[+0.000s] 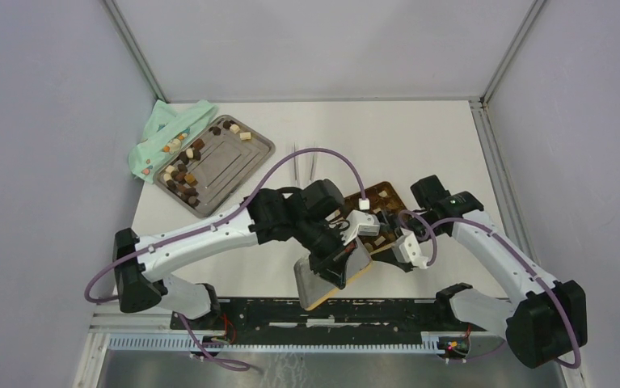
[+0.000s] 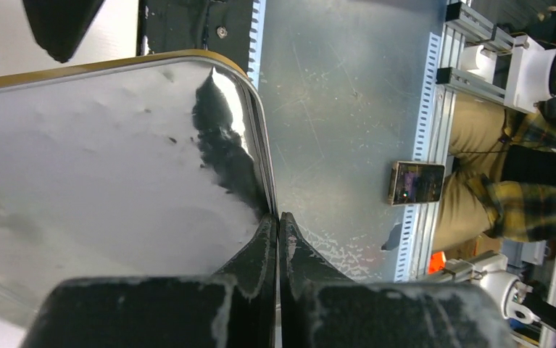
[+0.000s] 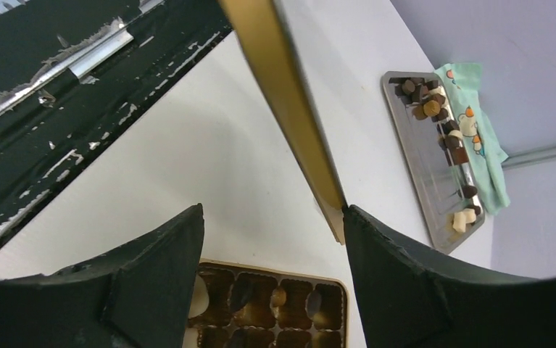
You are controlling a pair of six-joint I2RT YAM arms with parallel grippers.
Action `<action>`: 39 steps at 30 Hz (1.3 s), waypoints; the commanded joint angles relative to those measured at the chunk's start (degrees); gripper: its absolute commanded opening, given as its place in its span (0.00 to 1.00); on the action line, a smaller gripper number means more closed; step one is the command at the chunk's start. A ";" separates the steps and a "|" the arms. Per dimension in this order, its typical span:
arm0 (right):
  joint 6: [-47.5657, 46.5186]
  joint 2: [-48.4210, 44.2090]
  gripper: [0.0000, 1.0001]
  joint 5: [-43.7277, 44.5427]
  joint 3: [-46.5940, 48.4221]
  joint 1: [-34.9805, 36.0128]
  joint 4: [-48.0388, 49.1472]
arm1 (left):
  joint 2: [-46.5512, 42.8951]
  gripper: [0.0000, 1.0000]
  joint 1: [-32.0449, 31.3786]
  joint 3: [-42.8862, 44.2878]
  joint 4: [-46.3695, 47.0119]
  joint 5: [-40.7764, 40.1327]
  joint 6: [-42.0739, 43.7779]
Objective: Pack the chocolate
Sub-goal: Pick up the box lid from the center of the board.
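Two grippers meet at the gold lid [image 2: 101, 181]: the left gripper [image 2: 278, 217] clenched on its rim, the right gripper [image 3: 271, 217] spread wide with that rim against one finger, a metal tray [image 3: 423, 159] well beyond holding the chocolate [image 3: 427, 107].

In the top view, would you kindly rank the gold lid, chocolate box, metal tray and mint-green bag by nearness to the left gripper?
1. gold lid, held in the left gripper, near edge.
2. chocolate box, just beyond, to the right.
3. metal tray, far left.
4. mint-green bag, beyond the tray, far-left corner.
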 commanded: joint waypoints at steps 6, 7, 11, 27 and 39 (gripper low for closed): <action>12.45 -3.41 0.73 2.34 1.94 1.02 11.75 | 1.67 0.02 3.74 4.50 -0.17 8.66 7.00; 15.63 -4.36 0.73 3.03 1.64 0.98 14.52 | 1.65 0.02 4.02 4.22 -0.20 8.92 7.00; 21.47 -6.01 0.73 3.62 1.36 1.79 19.10 | 1.59 0.02 5.23 3.91 0.00 9.84 8.42; 42.35 -8.04 0.62 18.04 0.71 5.49 27.53 | -0.90 0.02 13.85 1.94 -0.68 11.23 9.91; 50.32 -7.50 0.93 20.91 2.28 5.42 29.13 | -2.55 0.02 17.93 -2.23 1.47 15.66 9.92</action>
